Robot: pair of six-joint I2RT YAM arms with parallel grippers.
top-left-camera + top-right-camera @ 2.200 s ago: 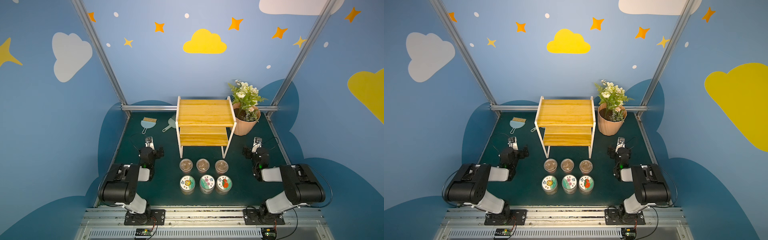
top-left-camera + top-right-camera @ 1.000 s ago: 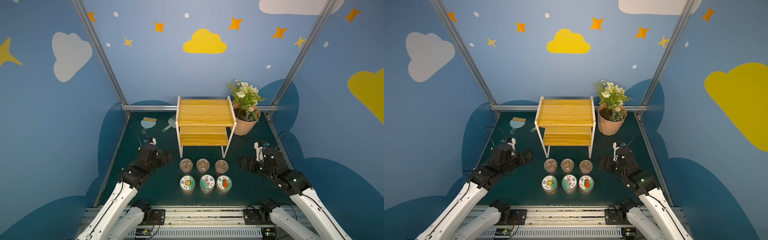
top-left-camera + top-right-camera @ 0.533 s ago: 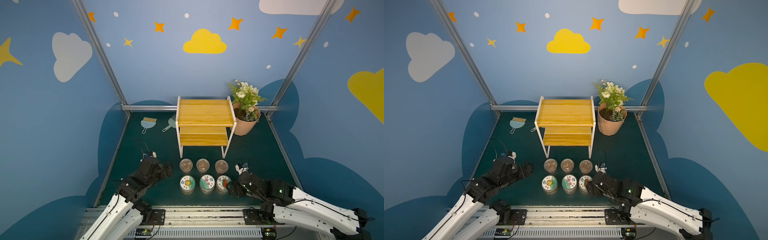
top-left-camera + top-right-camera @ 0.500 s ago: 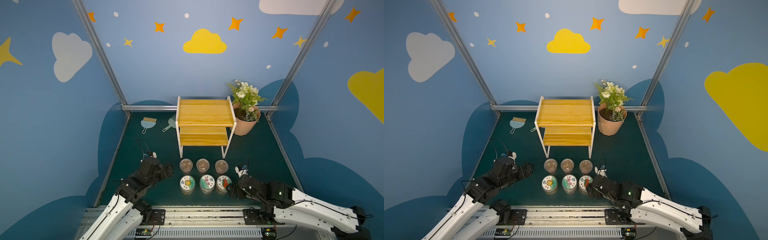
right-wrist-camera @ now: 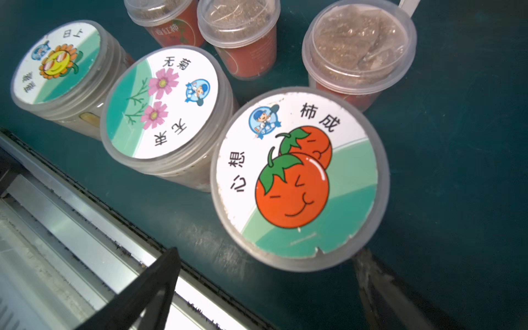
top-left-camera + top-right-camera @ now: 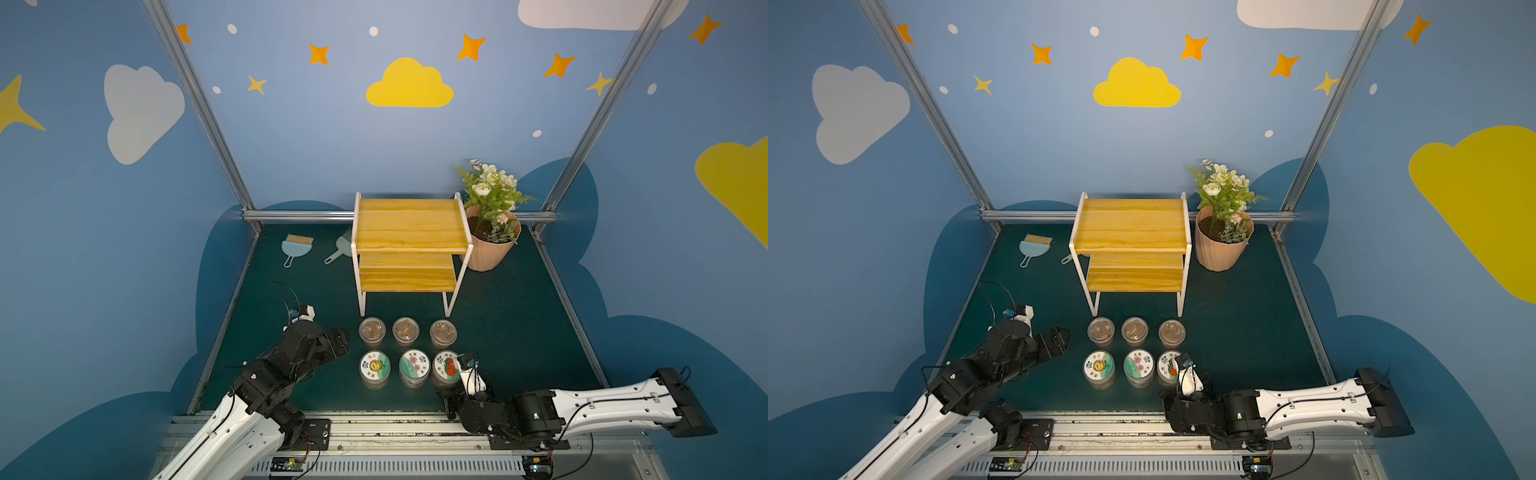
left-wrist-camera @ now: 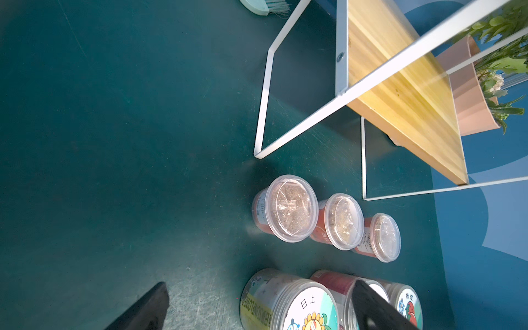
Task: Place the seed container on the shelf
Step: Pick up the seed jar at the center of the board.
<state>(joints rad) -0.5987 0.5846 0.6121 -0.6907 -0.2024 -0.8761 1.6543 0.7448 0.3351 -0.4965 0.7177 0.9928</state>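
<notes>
The shelf (image 6: 409, 232) stands at the back with both yellow boards bare. In front of it are two rows of seed containers: three clear-lidded cups (image 6: 405, 330) and three jars with picture lids. The tomato-lid jar (image 5: 300, 177) is at the right end of the front row. My right gripper (image 5: 267, 257) hangs open low by the front edge, just short of that jar and touching nothing. My left gripper (image 7: 260, 288) is open to the left of the sunflower-lid jar (image 6: 375, 366) and holds nothing. In both top views the right wrist partly covers the tomato-lid jar (image 6: 1166, 365).
A pink flower pot (image 6: 490, 249) stands right of the shelf. A small blue brush (image 6: 296, 246) and a scoop (image 6: 340, 251) lie at the back left. The metal base rail (image 6: 374, 428) runs along the front edge, close under my right gripper.
Both arms have unfolded from rest. The right arm swung down and back to the front edge beside the tomato-lid jar. The left gripper settled left of the jars.
</notes>
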